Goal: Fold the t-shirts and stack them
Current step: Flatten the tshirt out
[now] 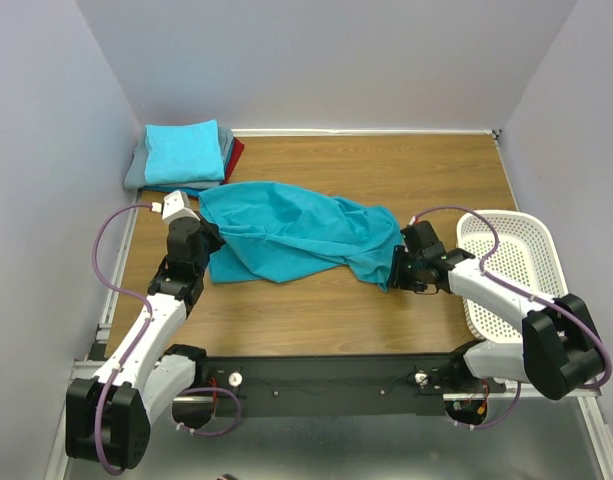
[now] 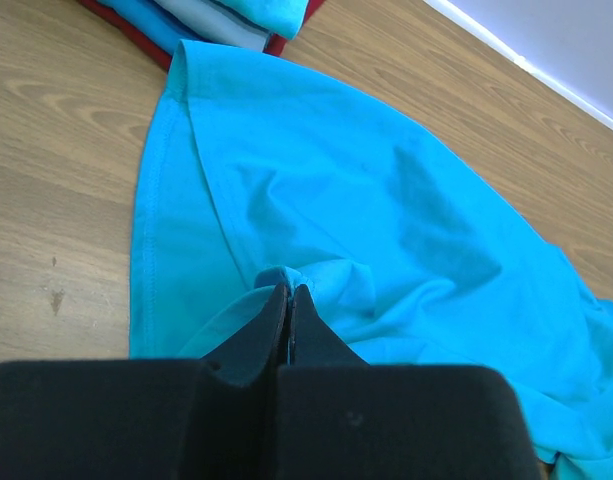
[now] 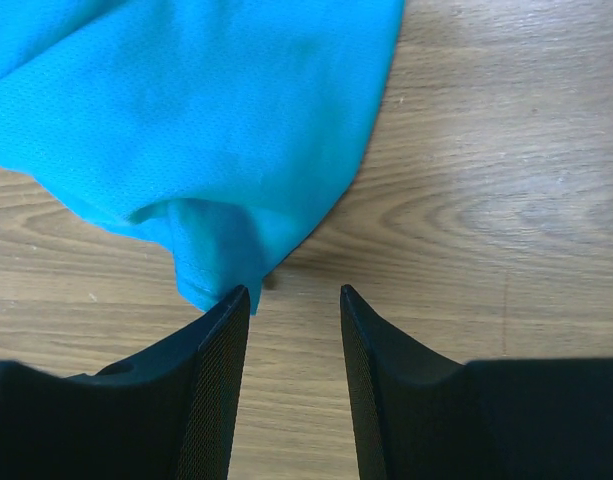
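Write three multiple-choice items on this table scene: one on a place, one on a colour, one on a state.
1. Where does the stack of folded t-shirts lie?
A. At the near edge, between the arm bases
B. In the far left corner of the table
C. At the right edge

2. What colour is the unfolded t-shirt?
A. Teal-blue
B. Grey
C. Dark red

3. How does the right gripper stand?
A. Shut on cloth
B. Shut on nothing
C. Open, with nothing between the jaws

Answers:
1 B: the top view shows it against the back and left walls.
2 A: every view shows it as teal-blue.
3 C: the right wrist view shows bare table in the gap, with the cloth beside it.
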`<action>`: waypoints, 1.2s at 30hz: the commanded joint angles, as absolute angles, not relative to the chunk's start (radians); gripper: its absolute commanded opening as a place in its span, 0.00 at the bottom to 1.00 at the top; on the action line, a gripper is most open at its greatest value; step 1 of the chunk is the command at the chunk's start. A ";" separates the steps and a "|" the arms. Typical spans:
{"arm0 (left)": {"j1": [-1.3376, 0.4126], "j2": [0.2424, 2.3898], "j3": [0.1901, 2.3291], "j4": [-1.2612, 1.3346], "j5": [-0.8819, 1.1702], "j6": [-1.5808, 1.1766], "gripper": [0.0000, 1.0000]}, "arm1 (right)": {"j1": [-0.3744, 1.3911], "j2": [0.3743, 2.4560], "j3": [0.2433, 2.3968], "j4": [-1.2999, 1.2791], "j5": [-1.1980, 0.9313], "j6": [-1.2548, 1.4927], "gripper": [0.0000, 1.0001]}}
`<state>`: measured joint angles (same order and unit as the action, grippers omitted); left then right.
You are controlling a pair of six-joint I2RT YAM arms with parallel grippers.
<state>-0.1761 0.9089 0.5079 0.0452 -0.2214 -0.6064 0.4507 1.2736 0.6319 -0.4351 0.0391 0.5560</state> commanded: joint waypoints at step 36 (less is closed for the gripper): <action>-0.170 0.920 0.499 0.080 -0.189 -0.589 0.00 | 0.561 1.402 0.630 -0.365 0.055 0.589 0.33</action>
